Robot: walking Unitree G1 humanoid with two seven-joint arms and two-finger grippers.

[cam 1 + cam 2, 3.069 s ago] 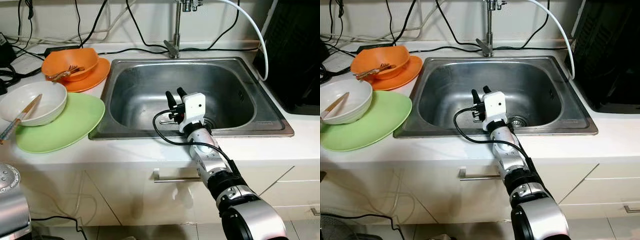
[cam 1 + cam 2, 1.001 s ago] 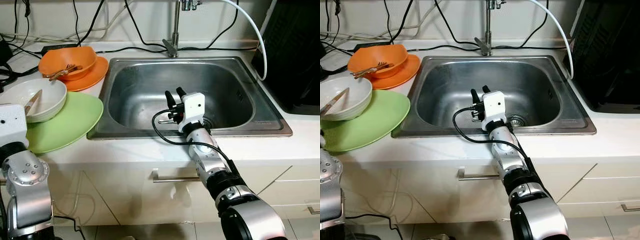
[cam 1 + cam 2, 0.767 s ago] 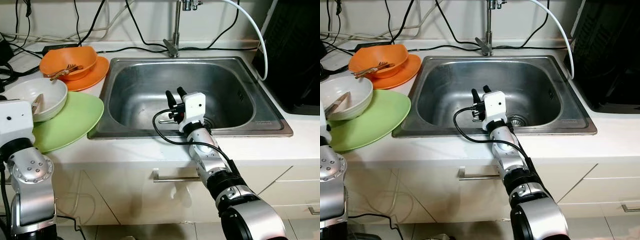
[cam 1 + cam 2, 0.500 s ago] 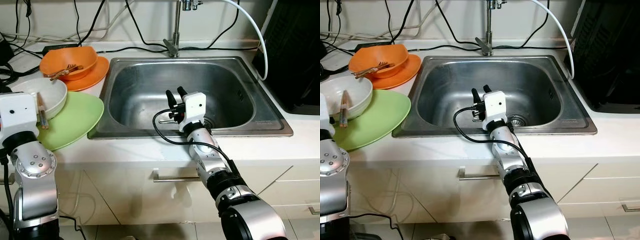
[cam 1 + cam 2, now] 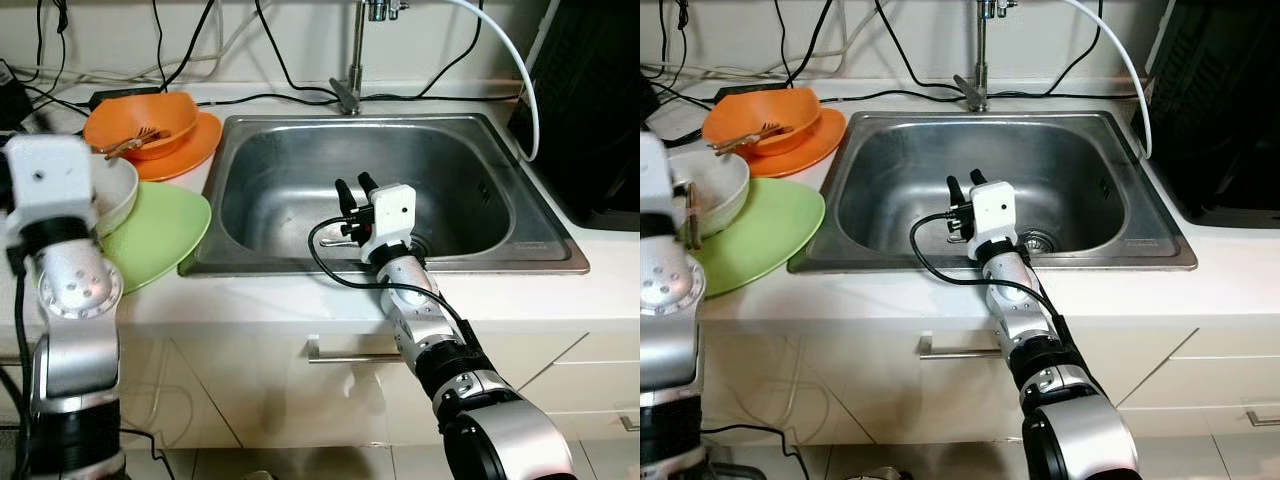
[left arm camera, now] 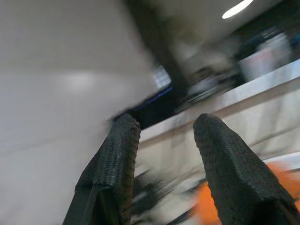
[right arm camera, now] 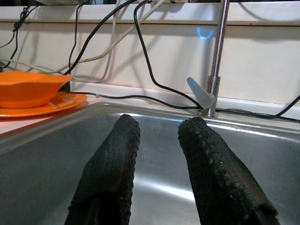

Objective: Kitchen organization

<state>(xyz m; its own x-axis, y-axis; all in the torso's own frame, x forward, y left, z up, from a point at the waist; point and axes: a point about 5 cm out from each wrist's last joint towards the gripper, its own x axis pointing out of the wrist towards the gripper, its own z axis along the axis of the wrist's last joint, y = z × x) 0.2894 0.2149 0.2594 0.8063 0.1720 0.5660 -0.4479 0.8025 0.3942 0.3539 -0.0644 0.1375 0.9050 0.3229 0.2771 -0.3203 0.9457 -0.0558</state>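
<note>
White tabletop (image 5: 300, 305) is carrying a steel sink (image 5: 520, 250) at centre, faucet (image 5: 352, 60) standing at the basin's 12 o'clock. Black appliance (image 5: 590, 110) is sitting at the sink's 3 o'clock, with a white hose (image 5: 508, 60) arching past it.

Dishes are lying at the sink's 9 to 10 o'clock:
- green plate (image 5: 165, 235) at 9 o'clock, its rim just beside the sink edge;
- white bowl (image 5: 725, 190) resting on the green plate, chopsticks (image 5: 687, 215) leaning inside it;
- orange bowl (image 5: 150, 120) at 10 o'clock, sitting on an orange plate (image 5: 190, 150), a fork (image 5: 130, 143) lying across the bowl.

Black cables (image 5: 250, 60) are trailing along the back wall.

Right arm is reaching over the front rim of the sink. Right tool (image 5: 352, 197) is hovering above the basin, pointing toward 12 o'clock; its fingers (image 7: 112, 173) are standing slightly apart, gripping nothing and touching nothing.

Left arm is rising at 9 o'clock, its white wrist housing covering part of the white bowl. Left tool (image 6: 164, 159) is showing in the blurred left wrist view: fingers (image 6: 117, 159) apart, nothing between them, an orange smear at one edge. It is not touching the bowl.

No readable brands, labels or writing.
</note>
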